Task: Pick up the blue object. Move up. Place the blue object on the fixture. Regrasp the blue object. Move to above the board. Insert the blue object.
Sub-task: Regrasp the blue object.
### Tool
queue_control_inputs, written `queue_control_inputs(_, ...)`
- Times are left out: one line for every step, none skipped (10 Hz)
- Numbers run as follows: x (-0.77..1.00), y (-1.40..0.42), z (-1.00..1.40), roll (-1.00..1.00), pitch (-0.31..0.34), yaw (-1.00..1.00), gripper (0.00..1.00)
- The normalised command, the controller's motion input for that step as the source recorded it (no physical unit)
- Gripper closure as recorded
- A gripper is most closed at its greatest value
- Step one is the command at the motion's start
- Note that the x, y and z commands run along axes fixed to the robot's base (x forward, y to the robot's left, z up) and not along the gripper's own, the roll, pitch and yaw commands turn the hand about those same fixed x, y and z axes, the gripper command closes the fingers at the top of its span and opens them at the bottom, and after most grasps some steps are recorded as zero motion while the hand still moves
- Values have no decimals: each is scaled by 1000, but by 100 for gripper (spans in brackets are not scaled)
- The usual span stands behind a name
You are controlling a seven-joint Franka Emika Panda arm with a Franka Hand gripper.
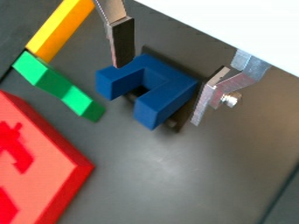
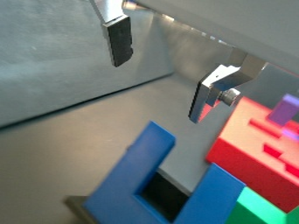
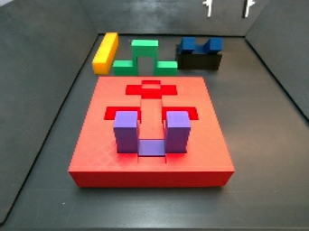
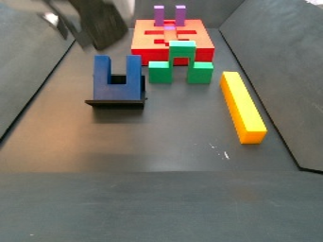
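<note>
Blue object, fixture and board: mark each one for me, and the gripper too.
blue object (image 4: 117,76), side view, its base between the prongs.
fixture (image 4: 116,101), side view, front edge under the block.
board (image 3: 151,164), side view, bare front top.
gripper (image 1: 173,63), wrist view, open above the block.

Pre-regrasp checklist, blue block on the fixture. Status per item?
1. Blue object seated on the fixture, prongs up: ok.
2. Gripper open and empty, fingers apart in both wrist views: ok.
3. Gripper above the blue object, not touching it: ok.
4. Fingers bracket the block for a straight descent: cannot tell.
5. Green block and yellow bar stand apart from the fixture: ok.
6. Free slot on the board; purple block already sits in one: cannot tell.
</note>
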Motion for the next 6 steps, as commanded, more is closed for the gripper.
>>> queue_control_inputs(331,-183,209,1000,83,20,0)
queue_control_inputs(363,-249,260,1000,69,106,0)
queue_control_inputs(389,-217,266,1000,89,126,0)
queue_control_inputs(300,-217,266,983,71,123,0)
queue_control_inputs(306,-194,263,949,71,120,0)
queue_control_inputs(343,-183,266,851,97,111,0)
